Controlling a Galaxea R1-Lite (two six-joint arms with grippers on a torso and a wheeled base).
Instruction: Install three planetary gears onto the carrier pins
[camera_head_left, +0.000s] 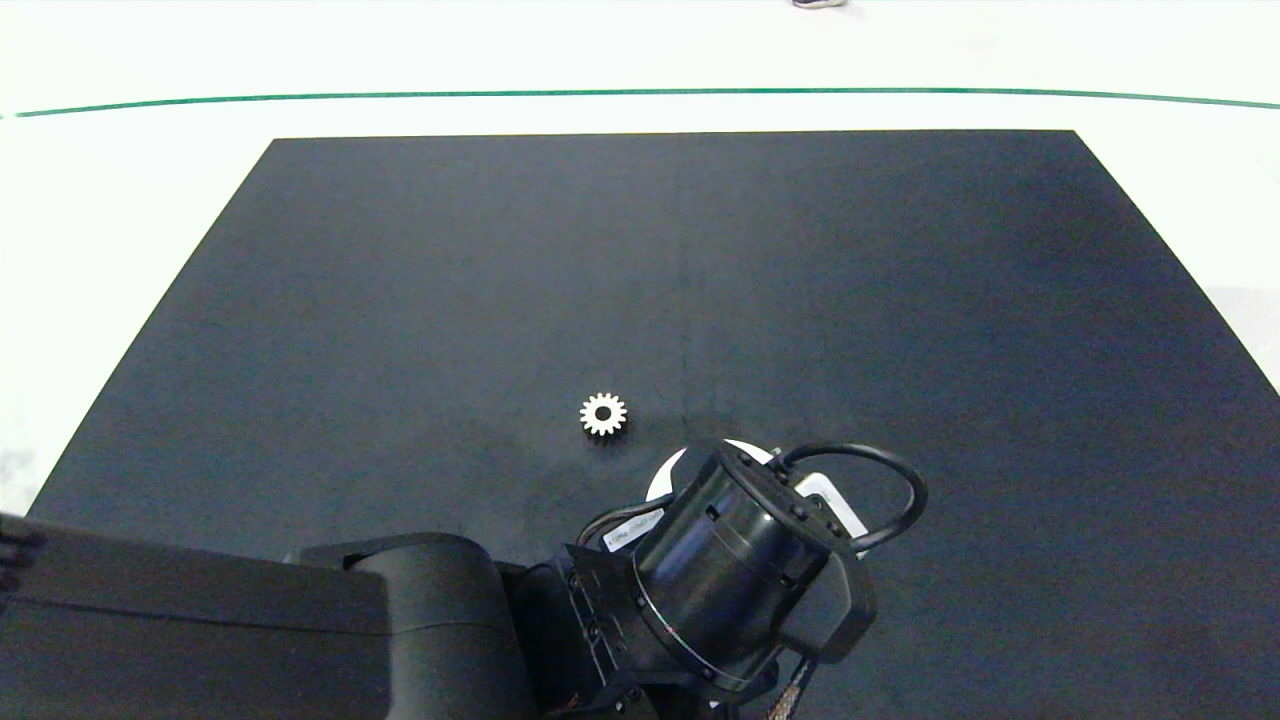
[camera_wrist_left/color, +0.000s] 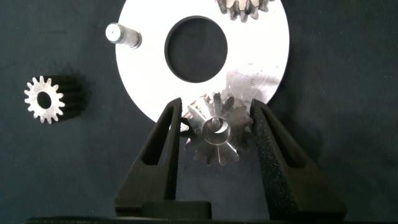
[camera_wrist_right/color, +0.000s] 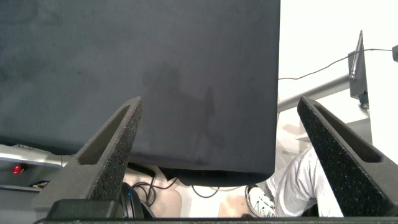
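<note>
One planetary gear (camera_wrist_left/color: 214, 132) sits clamped between the left gripper (camera_wrist_left/color: 214, 134) fingers, over the white disc (camera_wrist_left/color: 143, 81). Another gear (camera_wrist_left/color: 44, 99) lies loose beside it. Right gripper (camera_wrist_right/color: 217, 143) gapes wide, empty.

Bright, even light falls from overhead in the head view. The pale floor (camera_head_left: 640, 50) around the dark mat (camera_head_left: 700, 280) is washed out almost to plain white, and the green line (camera_head_left: 640, 93) bows gently toward the picture's edges, a sign of lens distortion. The loose gear (camera_head_left: 603, 413) is overexposed and casts only a small, soft shadow.

In the left wrist view the white disc (camera_wrist_left/color: 143, 74) glares, with a streaky reflection near the gear (camera_wrist_left/color: 214, 127) between the fingers (camera_wrist_left/color: 155, 155); that gear looks slightly soft, while the gear on the mat (camera_wrist_left/color: 44, 99) is sharper.

In the right wrist view the mat (camera_wrist_right/color: 155, 68) looks dull with faint shadows, and the floor (camera_wrist_right/color: 323, 37) beyond its edge is blown out.
</note>
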